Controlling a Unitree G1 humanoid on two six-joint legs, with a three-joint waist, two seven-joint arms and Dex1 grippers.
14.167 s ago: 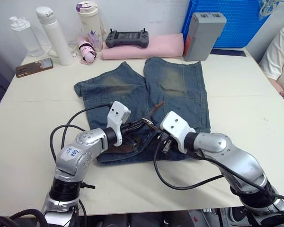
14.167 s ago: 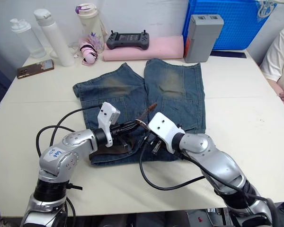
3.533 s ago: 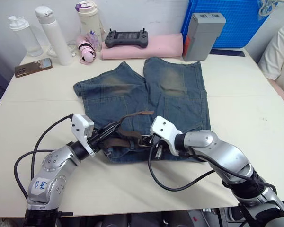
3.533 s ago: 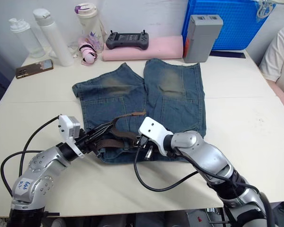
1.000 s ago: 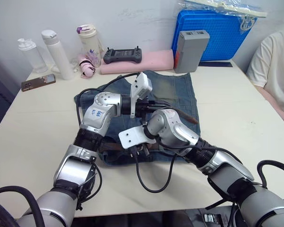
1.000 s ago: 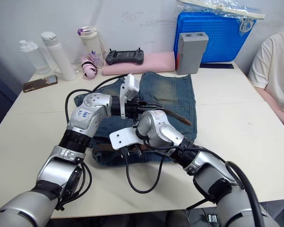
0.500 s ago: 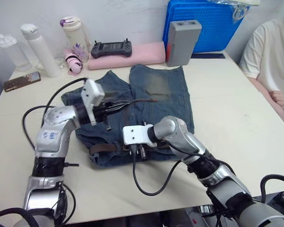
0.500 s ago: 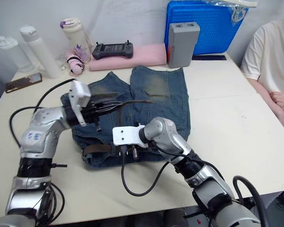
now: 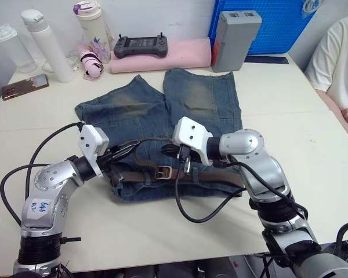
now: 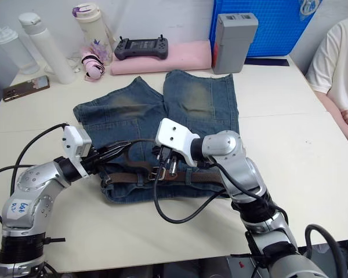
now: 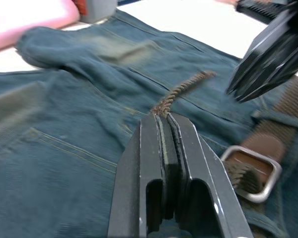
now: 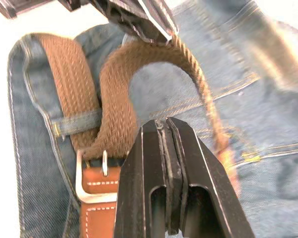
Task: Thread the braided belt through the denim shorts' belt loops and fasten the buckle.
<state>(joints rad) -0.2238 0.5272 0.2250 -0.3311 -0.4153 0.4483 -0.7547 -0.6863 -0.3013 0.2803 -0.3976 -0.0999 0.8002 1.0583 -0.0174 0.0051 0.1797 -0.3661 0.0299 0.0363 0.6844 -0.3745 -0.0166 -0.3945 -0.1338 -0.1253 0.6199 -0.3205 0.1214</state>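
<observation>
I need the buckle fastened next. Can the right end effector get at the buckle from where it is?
Probably yes. The right end effector hangs right beside the buckle, which lies exposed on the denim shorts; only the braided belt loop arches nearby.

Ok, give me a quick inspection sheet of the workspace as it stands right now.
Surface: pale table, bare along its near edge.
Job's things: denim shorts lie flat; braided belt runs along the waistband under a belt loop; its free end passes through the buckle and arches up.
Clutter: bottles, phone, game controller on pink pad, grey box, blue crate.
Grippers: left gripper shut on the belt's end; right gripper shut, over the buckle.
Cables: black cables loop from both wrists.
Surroundings: seated person at the robot's right.
</observation>
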